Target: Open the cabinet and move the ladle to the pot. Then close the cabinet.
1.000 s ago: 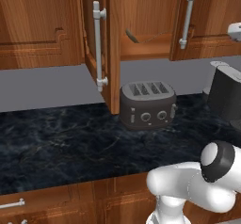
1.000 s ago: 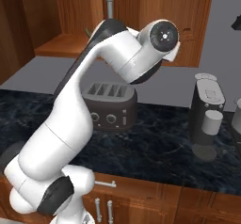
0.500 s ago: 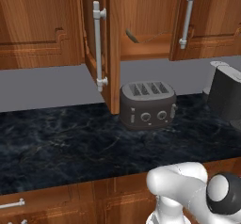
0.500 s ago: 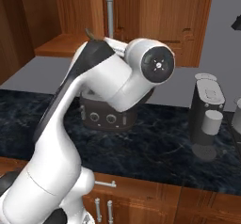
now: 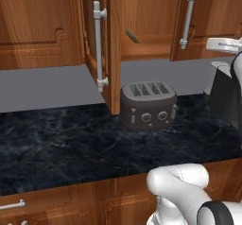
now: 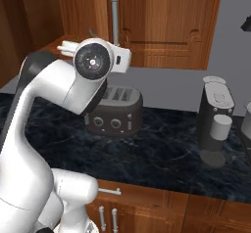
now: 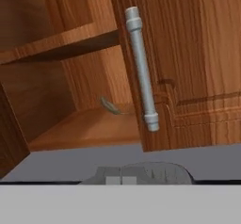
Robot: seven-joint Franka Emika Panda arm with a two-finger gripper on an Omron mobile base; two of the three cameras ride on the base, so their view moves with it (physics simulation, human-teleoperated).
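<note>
Cabinet point(image 5: 142, 21) open; ladle point(image 7: 111, 106) seen lying on bottom shelf, above toaster point(image 5: 147, 104). Judged light, stiff, slippery metal; best pinched mid-handle. Claw clenched, nothing held.

**Access to cabinet interior**

The cabinet point(image 5: 142, 21) stands partly open. Its left door point(image 5: 113, 49) juts out edge-on; its right door point(image 5: 203, 16) narrows the gap, apparently ajar. The toaster point(image 5: 147, 105) blocks the counter point(image 5: 56, 143) directly beneath the opening.

base views flank toaster point(image 5: 148, 105), hand view near cabinet point(image 7: 188, 53)
</note>
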